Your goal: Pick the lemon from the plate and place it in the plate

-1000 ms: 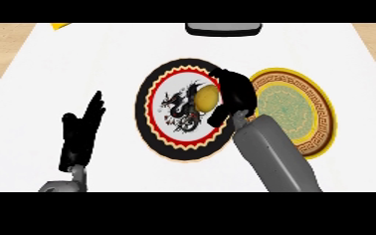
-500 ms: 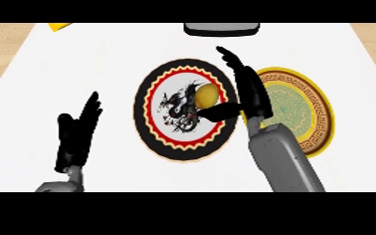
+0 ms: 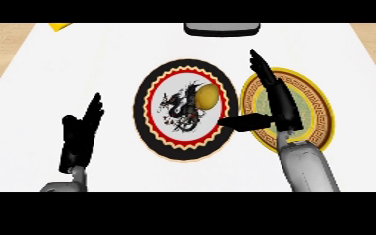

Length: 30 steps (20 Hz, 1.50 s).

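Observation:
A yellow lemon [image 3: 208,95] lies on the right part of a white plate [image 3: 167,138] with a black dragon and a red and black rim. To its right sits a second plate [image 3: 317,110], green in the middle with a gold rim. My right hand [image 3: 280,104] hovers over the left part of the second plate, open, fingers straight and pointing away, thumb stretched left toward the dragon plate's rim below the lemon. It does not touch the lemon. My left hand [image 3: 79,134] rests open at the lower left, fingers up.
A dark grey object [image 3: 222,28] sits at the counter's far edge, behind the plates. A yellow corner [image 3: 60,26] shows at the far left. The white counter top [image 3: 110,59] spreads around both plates.
My right hand has uncurled and drawn back to the right, off the lemon, which stays uncovered on the dragon plate. The left hand has not moved.

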Motion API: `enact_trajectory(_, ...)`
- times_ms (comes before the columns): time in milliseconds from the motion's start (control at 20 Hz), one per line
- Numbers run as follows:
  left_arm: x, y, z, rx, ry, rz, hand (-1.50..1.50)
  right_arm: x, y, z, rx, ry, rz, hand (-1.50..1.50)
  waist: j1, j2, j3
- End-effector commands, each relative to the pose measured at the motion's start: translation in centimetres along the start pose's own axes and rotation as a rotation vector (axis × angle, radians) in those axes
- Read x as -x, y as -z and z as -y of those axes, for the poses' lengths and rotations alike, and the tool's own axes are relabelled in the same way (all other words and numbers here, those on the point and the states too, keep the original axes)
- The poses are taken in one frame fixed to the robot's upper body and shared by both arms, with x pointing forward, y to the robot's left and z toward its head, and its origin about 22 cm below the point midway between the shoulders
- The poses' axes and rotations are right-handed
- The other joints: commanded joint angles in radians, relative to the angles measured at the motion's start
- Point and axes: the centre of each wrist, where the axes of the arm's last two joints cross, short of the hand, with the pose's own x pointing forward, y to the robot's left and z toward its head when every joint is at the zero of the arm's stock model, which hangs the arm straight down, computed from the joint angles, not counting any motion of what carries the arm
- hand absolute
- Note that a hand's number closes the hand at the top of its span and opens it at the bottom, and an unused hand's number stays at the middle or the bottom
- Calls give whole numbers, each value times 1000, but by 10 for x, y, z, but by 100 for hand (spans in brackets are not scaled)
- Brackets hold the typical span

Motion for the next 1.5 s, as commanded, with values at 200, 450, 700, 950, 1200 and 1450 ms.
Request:
enact_trajectory(200, -3, 6, 1, 4, 2, -5, 0, 18, -12, 9, -53, 25, 54, -150, 2, 0, -1)
enact_trajectory(450, -20, 11, -25, -7, -11, -3, 0, 28, -34, -20, -12, 15, 43, -150, 0, 0, -1)
enact_trajectory(700, 2, 11, -8, 17, 6, 8, 0, 44, -22, -8, 25, -49, 10, -150, 1, 0, -1)
enact_trajectory(950, -6, -10, 2, -7, 13, 6, 0, 53, -12, -33, 30, -86, -13, -150, 5, 0, 0)
enact_trajectory(1200, 18, 6, 8, 9, 13, -5, 0, 69, -41, -9, 61, -132, -36, -150, -1, 0, -1)
enact_trajectory(1450, 11, 11, -11, -10, -10, 8, 0, 73, -33, 9, 84, -130, -48, -150, 1, 0, -1)
